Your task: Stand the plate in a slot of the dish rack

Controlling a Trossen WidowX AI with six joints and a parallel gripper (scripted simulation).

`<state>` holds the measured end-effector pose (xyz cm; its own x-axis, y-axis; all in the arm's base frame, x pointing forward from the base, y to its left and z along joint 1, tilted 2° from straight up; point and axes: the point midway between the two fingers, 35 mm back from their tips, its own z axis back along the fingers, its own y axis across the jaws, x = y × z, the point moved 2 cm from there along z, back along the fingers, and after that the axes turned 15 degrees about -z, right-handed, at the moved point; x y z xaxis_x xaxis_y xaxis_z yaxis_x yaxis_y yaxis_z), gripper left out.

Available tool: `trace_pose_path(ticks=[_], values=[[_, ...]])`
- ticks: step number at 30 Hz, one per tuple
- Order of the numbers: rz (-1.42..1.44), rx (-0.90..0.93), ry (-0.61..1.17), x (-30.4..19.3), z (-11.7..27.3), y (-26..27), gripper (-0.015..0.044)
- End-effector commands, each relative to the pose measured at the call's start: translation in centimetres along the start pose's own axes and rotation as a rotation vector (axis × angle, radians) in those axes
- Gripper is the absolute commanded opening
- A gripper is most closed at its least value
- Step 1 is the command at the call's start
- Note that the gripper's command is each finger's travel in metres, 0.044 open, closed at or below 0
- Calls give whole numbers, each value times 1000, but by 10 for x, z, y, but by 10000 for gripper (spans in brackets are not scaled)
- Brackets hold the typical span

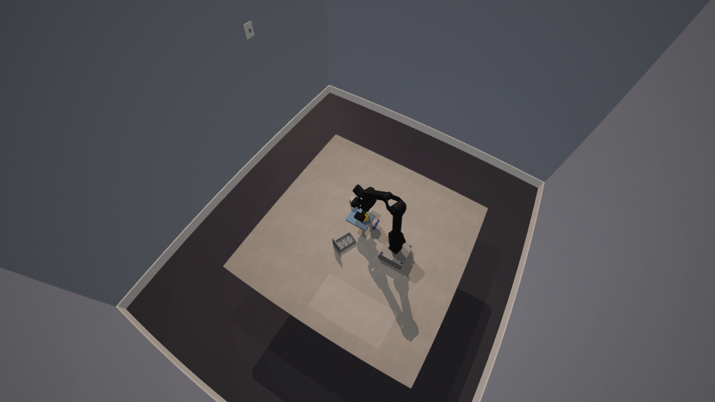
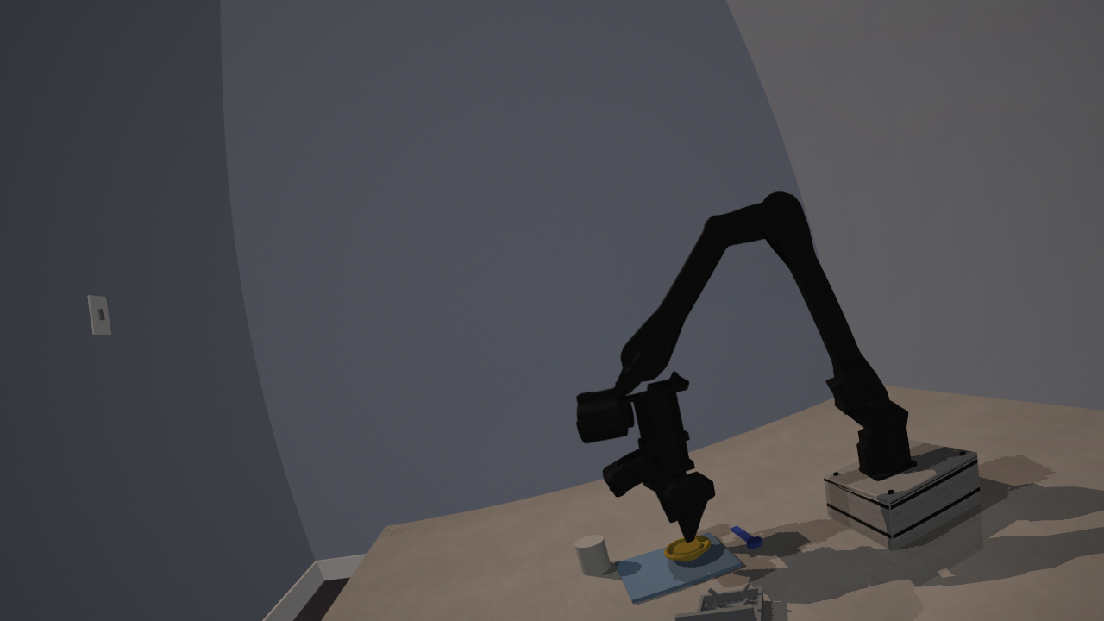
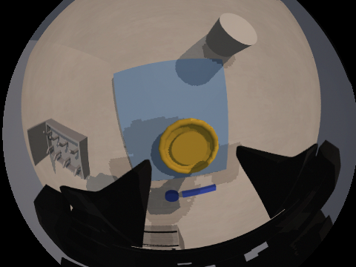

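My gripper (image 1: 363, 210) (image 2: 689, 539) (image 3: 195, 159) points down, jaws wide apart and gripping nothing, presumably so they can straddle the plate (image 1: 367, 216) (image 2: 687, 548) (image 3: 190, 146). It lies flat on the blue board (image 1: 352, 219) (image 2: 649, 579) (image 3: 148, 93), so I judge it needs tipping upright for the rack (image 1: 344, 242) (image 2: 718, 615) (image 3: 84, 157).

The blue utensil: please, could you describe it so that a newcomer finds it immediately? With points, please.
Find the flat light-blue board (image 1: 352, 216) (image 2: 647, 579) (image 3: 148, 89) on the table. Just off its edge nearest the robot's base lies a small dark-blue utensil (image 1: 376, 224) (image 2: 746, 536) (image 3: 198, 190). It is slim with one rounded end, unlike the round yellow plate (image 1: 367, 217) (image 2: 679, 557) (image 3: 190, 148).
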<state>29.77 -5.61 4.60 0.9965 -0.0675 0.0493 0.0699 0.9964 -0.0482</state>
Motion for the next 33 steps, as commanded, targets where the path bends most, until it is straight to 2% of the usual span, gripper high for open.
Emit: trace_pose_path(ticks=[1, 21, 33], values=[[1, 5, 12, -3, -11, 1, 400], [1, 5, 12, -4, -40, 1, 400], [1, 5, 12, -4, -40, 1, 352]])
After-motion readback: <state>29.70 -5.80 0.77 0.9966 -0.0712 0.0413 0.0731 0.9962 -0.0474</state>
